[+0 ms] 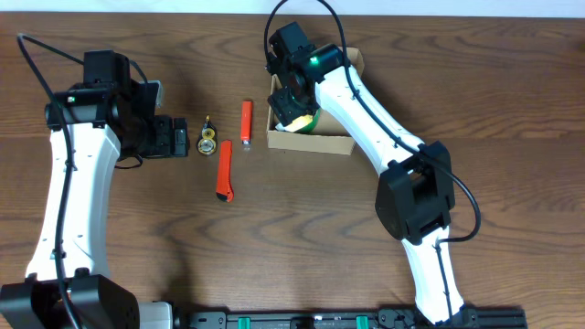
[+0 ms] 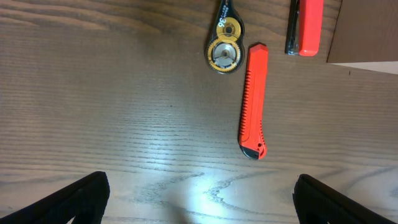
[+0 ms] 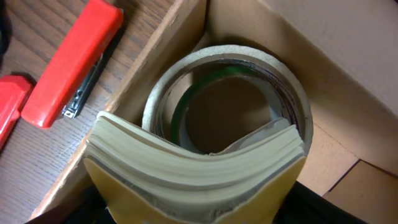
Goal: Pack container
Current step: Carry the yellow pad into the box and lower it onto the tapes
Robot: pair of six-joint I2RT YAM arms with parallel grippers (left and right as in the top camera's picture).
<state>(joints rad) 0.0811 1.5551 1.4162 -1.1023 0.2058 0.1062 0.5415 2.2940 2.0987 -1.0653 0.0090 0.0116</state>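
White arms (image 1: 64,183), black joints (image 1: 416,196)

Work surface: a table (image 1: 512,82) with a dark brown wood-grain top, the grain running left to right, which fills nearly the whole overhead view. Along the upper edge of that view a narrow pale grey strip (image 1: 475,5) shows beyond the table's far edge; what it belongs to cannot be told. Lighting is from above: a bright white glare patch (image 2: 198,198) sits on the tabletop in the left wrist view, the wood carries a faint sheen, and the shadows on it are soft and short.
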